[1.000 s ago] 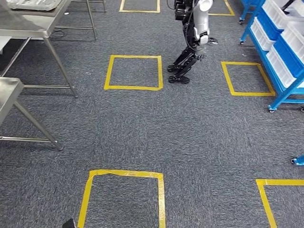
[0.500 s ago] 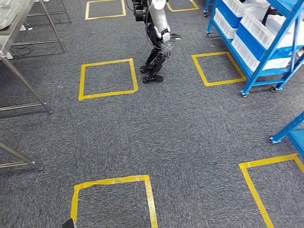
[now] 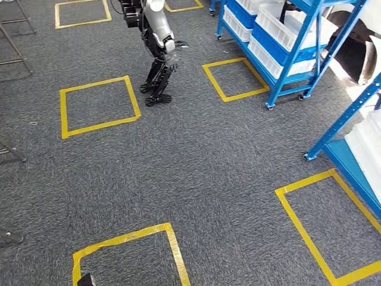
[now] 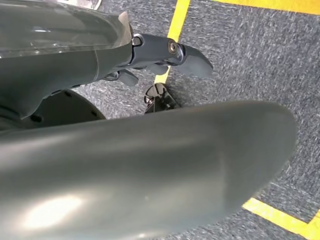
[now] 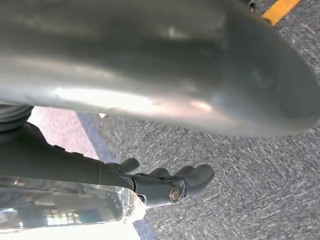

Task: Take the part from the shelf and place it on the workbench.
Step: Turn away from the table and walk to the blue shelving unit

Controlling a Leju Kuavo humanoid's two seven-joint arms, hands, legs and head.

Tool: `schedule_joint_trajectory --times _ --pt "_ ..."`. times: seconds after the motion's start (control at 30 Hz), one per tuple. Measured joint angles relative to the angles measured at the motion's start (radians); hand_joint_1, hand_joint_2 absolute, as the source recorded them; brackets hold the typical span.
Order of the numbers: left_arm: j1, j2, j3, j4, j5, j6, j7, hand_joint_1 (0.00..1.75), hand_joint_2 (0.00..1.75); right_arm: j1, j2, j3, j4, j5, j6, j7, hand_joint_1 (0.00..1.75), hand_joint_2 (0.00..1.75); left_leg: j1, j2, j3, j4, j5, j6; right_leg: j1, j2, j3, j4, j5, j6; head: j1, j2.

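Note:
A blue shelf rack with white bins stands at the far right in the head view. The corner of a second blue rack with a white bin shows at the right edge. I cannot make out any part in the bins from here. My left hand hangs over the grey carpet with its dark fingers stretched out and nothing in them. My right hand hangs the same way, fingers extended and holding nothing.
Another humanoid robot stands on the carpet ahead, left of the far rack. Yellow tape squares mark the grey carpet. Metal table legs show at the left edge. Open carpet lies between me and the racks.
The camera has turned right: the whole scene slid left, the metal tables mostly left the picture and the blue racks came further in. The other robot looks unmoved.

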Motion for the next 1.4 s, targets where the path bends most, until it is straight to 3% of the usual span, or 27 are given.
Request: schedule_joint_trajectory --times 0.03,0.07,0.13,0.2,0.27,0.3,0.37,0.43,0.5,0.53,0.57,0.63,0.67,0.7,0.77,0.8,0.87,0.93,0.97,1.03,1.1,1.13,1.2,1.23,1.3,1.37,1.4 --pt "0.000 0.000 0.000 0.000 0.000 0.000 0.000 0.00 0.00 0.002 0.000 0.000 0.000 0.001 0.001 0.000 0.00 0.00 0.001 0.011 0.005 0.000 -0.004 -0.002 -0.002 -0.004 0.006 -0.018 0.024 0.002 0.000 0.000" --pt "0.000 0.000 0.000 0.000 0.000 0.000 0.000 0.00 0.00 0.003 -0.001 0.000 0.000 0.001 0.001 0.000 0.00 0.00 0.002 0.020 0.012 0.000 -0.009 -0.005 -0.003 -0.010 0.031 -0.074 0.062 0.003 0.000 0.000" --pt "-0.001 0.000 0.000 0.000 0.000 -0.001 0.000 0.00 0.00 0.002 -0.001 0.000 0.000 0.002 0.001 0.000 0.00 0.00 0.001 0.039 0.027 0.000 -0.021 -0.016 0.003 -0.049 0.095 -0.209 0.123 -0.002 0.000 0.000" --pt "-0.002 0.000 0.000 0.000 0.000 -0.001 0.000 0.00 0.00 -0.001 -0.001 0.001 0.000 0.002 0.002 0.000 0.00 0.00 -0.005 0.057 0.036 -0.002 -0.029 -0.027 0.013 -0.075 0.120 -0.267 0.134 -0.018 0.000 0.000" --pt "-0.004 0.000 0.000 0.000 0.001 -0.001 0.000 0.00 0.00 -0.001 -0.001 0.001 0.000 0.002 0.002 0.000 0.00 0.00 -0.007 0.075 0.044 -0.008 -0.034 -0.036 0.016 -0.060 0.117 -0.268 0.131 -0.034 -0.001 0.000" --pt "-0.006 0.000 0.000 0.000 0.001 -0.002 0.000 0.00 0.00 0.000 -0.001 0.001 0.000 0.003 0.002 0.001 0.00 0.00 -0.006 0.070 0.048 -0.007 -0.040 -0.040 0.014 -0.049 0.119 -0.271 0.132 -0.040 -0.001 0.000" --pt "-0.006 0.000 0.000 0.000 0.000 -0.004 0.001 0.00 0.00 0.000 -0.001 0.001 0.000 0.004 0.002 0.002 0.00 0.00 -0.003 0.028 0.028 0.046 -0.078 -0.046 0.009 -0.027 0.123 -0.278 0.134 -0.055 -0.003 0.000" --pt "-0.003 0.000 0.000 0.000 0.000 -0.004 0.002 0.00 0.00 -0.003 -0.001 0.001 0.000 0.005 0.002 0.004 0.00 0.00 -0.003 -0.015 -0.038 0.180 -0.139 -0.045 0.008 -0.002 0.125 -0.278 0.133 -0.064 -0.005 0.000" --pt "0.001 0.001 0.000 0.000 0.000 -0.004 0.003 0.00 0.00 -0.002 0.000 0.001 0.000 0.006 0.002 0.006 0.00 0.00 -0.005 -0.024 -0.100 0.284 -0.160 -0.043 0.010 0.028 0.128 -0.278 0.130 -0.067 -0.005 0.000" --pt "0.002 0.001 0.000 0.000 0.000 -0.003 0.004 0.00 0.00 -0.001 0.000 0.001 0.000 0.006 0.002 0.007 0.00 0.00 -0.005 -0.026 -0.109 0.282 -0.140 -0.041 0.010 0.044 0.132 -0.278 0.129 -0.068 -0.005 0.000" --pt "0.002 0.001 0.000 0.000 0.000 -0.003 0.004 0.00 0.00 -0.001 0.000 0.001 0.000 0.007 0.002 0.008 0.00 0.00 -0.005 -0.031 -0.099 0.241 -0.100 -0.037 0.011 0.060 0.136 -0.278 0.127 -0.067 -0.005 0.000" --pt "0.001 0.001 0.000 0.000 0.000 -0.003 0.006 0.00 0.00 0.000 0.001 0.001 0.000 0.009 0.002 0.009 0.00 0.00 -0.004 -0.068 -0.057 0.110 -0.014 -0.028 0.012 0.090 0.144 -0.275 0.121 -0.062 -0.005 0.000" --pt "0.001 0.002 0.001 0.000 0.000 -0.003 0.006 0.00 0.00 0.000 0.001 0.001 0.001 0.010 0.002 0.009 0.00 0.00 -0.002 -0.088 -0.039 0.059 0.009 -0.026 0.013 0.103 0.145 -0.273 0.118 -0.057 -0.005 0.000" --pt "0.001 0.002 0.001 0.000 0.000 -0.002 0.007 0.00 0.00 0.000 0.002 0.001 0.001 0.010 0.002 0.010 0.00 0.00 -0.002 -0.103 -0.030 0.032 0.018 -0.024 0.013 0.113 0.143 -0.271 0.117 -0.052 -0.004 0.000" --pt "-0.001 0.001 0.001 0.000 0.000 -0.002 0.008 0.00 0.00 0.003 0.002 0.001 0.001 0.012 0.002 0.010 0.00 0.00 -0.003 -0.099 -0.024 0.019 0.015 -0.021 0.009 0.132 0.139 -0.272 0.117 -0.041 -0.004 0.000" --pt "-0.003 0.001 0.001 0.000 0.001 -0.002 0.009 0.00 0.00 0.006 0.001 0.001 0.001 0.012 0.002 0.010 0.00 0.00 -0.002 -0.090 -0.022 0.016 0.016 -0.017 0.009 0.129 0.138 -0.271 0.114 -0.036 -0.004 0.000" --pt "-0.004 0.000 0.001 0.000 0.001 -0.003 0.008 0.00 0.00 0.008 0.001 0.001 0.002 0.015 0.003 0.010 0.00 0.00 0.002 -0.067 -0.015 0.010 0.016 -0.007 0.011 0.084 0.120 -0.230 0.086 -0.024 -0.001 0.000" --pt "-0.002 0.000 0.001 0.000 0.000 -0.004 0.007 0.00 0.00 0.003 0.002 0.001 0.002 0.018 0.003 0.010 0.00 0.00 0.003 -0.039 -0.011 0.008 0.013 0.000 0.011 0.023 0.061 -0.112 0.027 -0.014 0.002 0.000" --pt "0.000 0.000 0.001 0.000 0.000 -0.004 0.006 0.00 0.00 0.001 0.002 0.001 0.002 0.019 0.003 0.010 0.00 0.00 0.003 -0.024 -0.010 0.008 0.010 0.001 0.008 0.009 0.026 -0.045 0.002 -0.009 0.002 0.000" --pt "0.001 0.000 0.001 0.000 0.000 -0.004 0.005 0.00 0.00 0.002 0.002 0.002 0.002 0.021 0.003 0.010 0.00 0.00 0.003 0.002 -0.005 0.008 0.004 0.000 0.003 -0.002 -0.003 0.007 0.004 -0.004 0.002 0.000" --pt "0.001 0.000 0.001 0.000 0.000 -0.006 0.005 0.00 0.00 0.005 0.001 0.002 0.002 0.021 0.003 0.010 0.00 0.00 0.003 0.022 0.006 0.008 -0.004 -0.005 0.001 -0.017 0.045 -0.095 0.074 -0.004 0.002 0.000" --pt "0.001 0.000 0.001 0.000 0.000 -0.006 0.004 0.00 0.00 0.004 0.001 0.002 0.002 0.022 0.003 0.010 0.00 0.00 0.002 0.031 0.012 0.008 -0.009 -0.010 0.005 -0.042 0.079 -0.165 0.103 -0.007 0.002 0.000" --pt "0.001 0.000 0.001 0.000 0.000 -0.008 0.002 0.00 0.00 0.001 0.000 0.002 0.002 0.022 0.003 0.010 0.00 0.00 -0.004 0.049 0.022 0.007 -0.018 -0.021 0.014 -0.078 0.120 -0.254 0.131 -0.021 0.001 0.000" --pt "0.001 0.000 0.001 0.000 0.000 -0.009 0.001 0.00 0.00 0.000 0.000 0.002 0.002 0.023 0.003 0.010 0.00 0.00 -0.007 0.059 0.025 0.005 -0.021 -0.025 0.019 -0.083 0.121 -0.263 0.127 -0.028 0.001 0.000" --pt "-0.001 0.000 0.001 0.000 0.000 -0.012 0.000 0.00 0.00 0.002 0.001 0.002 0.002 0.024 0.003 0.011 0.00 0.00 -0.007 0.072 0.034 0.000 -0.026 -0.035 0.018 -0.061 0.120 -0.267 0.129 -0.041 0.000 0.000" --pt "-0.002 -0.001 0.001 0.000 0.001 -0.015 -0.001 0.00 0.00 0.003 0.000 0.002 0.002 0.025 0.003 0.012 0.00 0.00 -0.004 0.042 0.027 0.031 -0.054 -0.041 0.013 -0.039 0.125 -0.275 0.131 -0.057 -0.001 0.000" --pt "-0.002 -0.001 0.002 0.000 0.001 -0.016 -0.001 0.00 0.00 0.001 0.000 0.002 0.002 0.025 0.003 0.013 0.00 0.00 -0.003 0.017 0.007 0.078 -0.082 -0.043 0.010 -0.026 0.128 -0.277 0.132 -0.063 -0.002 0.000"
